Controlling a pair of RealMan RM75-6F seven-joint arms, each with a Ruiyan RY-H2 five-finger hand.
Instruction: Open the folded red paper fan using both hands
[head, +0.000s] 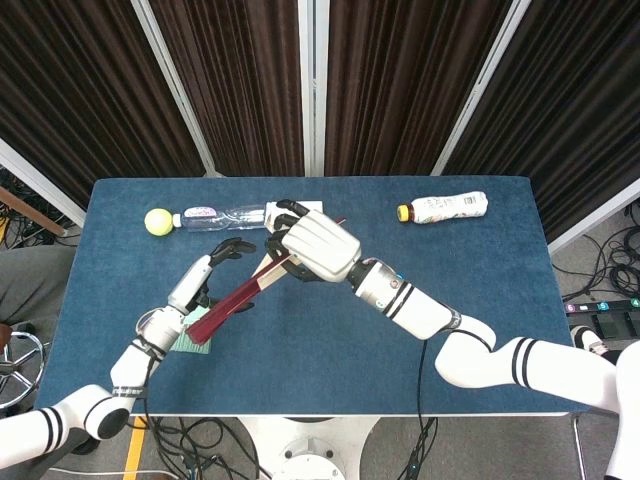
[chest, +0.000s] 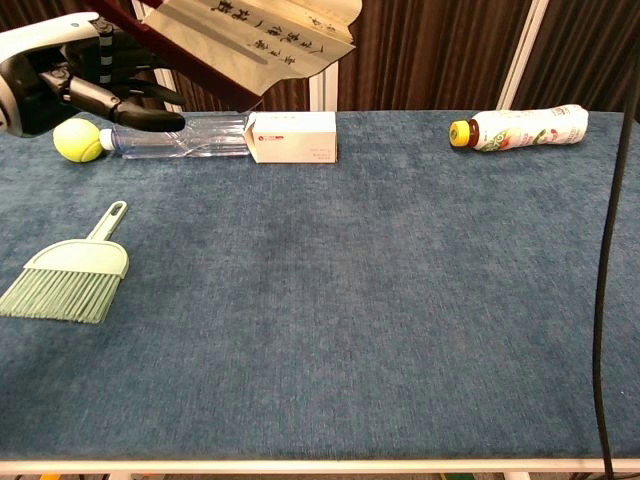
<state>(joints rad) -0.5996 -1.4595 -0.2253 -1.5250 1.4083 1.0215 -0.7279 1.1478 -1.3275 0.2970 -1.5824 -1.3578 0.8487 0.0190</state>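
Observation:
The red paper fan (head: 235, 300) hangs in the air over the table's left middle, slanting down to the left. My right hand (head: 318, 245) grips its upper end. In the chest view the fan (chest: 262, 38) is at the top, partly spread, showing cream paper with black writing; the right hand is out of that frame. My left hand (head: 203, 287) is raised beside the fan's lower red end with its fingers (chest: 150, 100) apart. Whether it touches the fan I cannot tell.
Along the far edge of the blue table (head: 480, 300) lie a tennis ball (chest: 77, 140), a clear bottle (chest: 180, 135), a white box (chest: 295, 137) and a drink bottle (chest: 520, 128). A green hand brush (chest: 70, 280) lies at the left.

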